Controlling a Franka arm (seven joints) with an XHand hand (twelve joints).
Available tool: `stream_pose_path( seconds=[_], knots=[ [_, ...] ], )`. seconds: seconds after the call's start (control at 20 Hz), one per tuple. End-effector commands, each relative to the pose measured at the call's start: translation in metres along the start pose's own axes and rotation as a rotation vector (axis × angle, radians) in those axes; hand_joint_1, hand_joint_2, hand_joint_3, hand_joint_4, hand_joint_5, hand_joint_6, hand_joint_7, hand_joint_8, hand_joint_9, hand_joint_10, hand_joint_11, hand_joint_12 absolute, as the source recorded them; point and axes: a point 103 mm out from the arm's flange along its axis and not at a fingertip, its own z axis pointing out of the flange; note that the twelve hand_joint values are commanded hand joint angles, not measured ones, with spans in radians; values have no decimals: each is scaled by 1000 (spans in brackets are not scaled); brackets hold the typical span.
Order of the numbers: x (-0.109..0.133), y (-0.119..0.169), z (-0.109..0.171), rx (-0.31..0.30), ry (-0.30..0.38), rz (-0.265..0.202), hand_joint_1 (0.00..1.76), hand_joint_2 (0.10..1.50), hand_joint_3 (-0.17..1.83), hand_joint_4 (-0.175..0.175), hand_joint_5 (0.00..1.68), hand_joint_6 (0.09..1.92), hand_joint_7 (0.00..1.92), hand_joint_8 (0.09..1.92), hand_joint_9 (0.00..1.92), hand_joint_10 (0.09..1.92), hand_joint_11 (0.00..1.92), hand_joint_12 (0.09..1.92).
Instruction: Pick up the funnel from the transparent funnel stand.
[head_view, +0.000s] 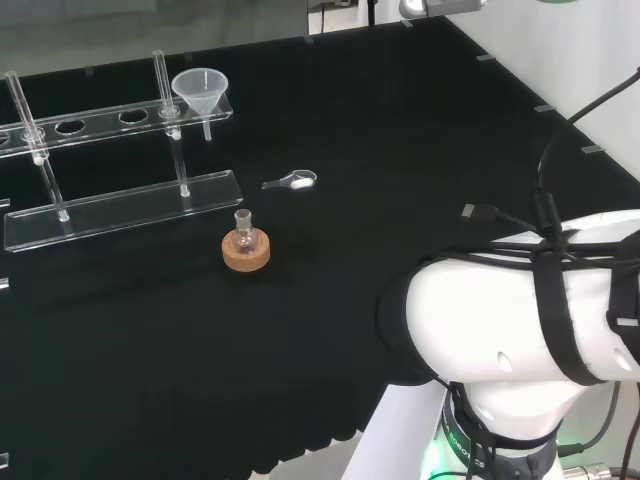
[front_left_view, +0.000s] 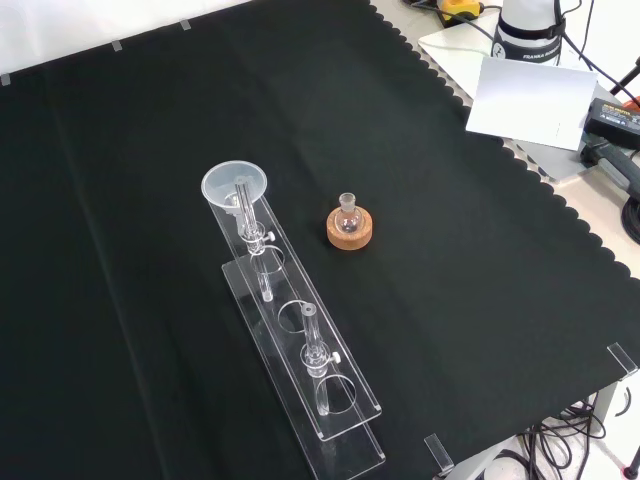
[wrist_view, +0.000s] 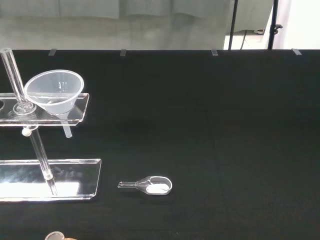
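Clear scoop (wrist_view: 152, 185) lies near stand (wrist_view: 47, 177) holding funnel (wrist_view: 54, 91); no writing legible.

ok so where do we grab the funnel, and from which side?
Take the funnel by its wide cone rim, coming from above and from the open end of the funnel stand. It sits upright in the end hole of the upper shelf with its stem hanging below, so only the cone is free. The upright rod stands close beside it, at its left in the head view, so probably keep fingers off that side.
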Motion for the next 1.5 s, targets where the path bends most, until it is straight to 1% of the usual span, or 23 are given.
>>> stream_pose_path(
  seconds=[0.05,0.15,0.35,0.7,0.9,1.0,1.15,1.35,1.5],
  knots=[
    [2,-1,-1,-6,-16,1,0,1045,620,51,56,146,0,308,78,603,60,1281],
    [4,-2,-1,-7,-20,3,0,1079,555,51,76,88,0,284,72,601,36,1321],
    [8,-3,-3,-6,-20,8,0,1103,504,51,95,87,0,271,70,600,24,1339],
    [1,-1,3,-8,-5,38,0,1107,493,51,100,87,0,269,71,600,22,1341],
    [-7,11,12,13,-6,50,0,1108,489,50,104,87,0,272,76,602,22,1341],
    [-10,24,16,21,-5,48,0,1108,487,49,107,87,2,275,79,603,22,1341],
    [-12,50,24,29,4,31,0,1109,484,48,111,87,5,281,85,605,21,1342],
    [-13,93,41,55,17,0,0,1108,478,46,120,87,13,292,91,607,22,1343],
    [-9,123,55,81,14,-30,0,1107,472,45,124,87,19,300,95,608,22,1344]
  ],
)
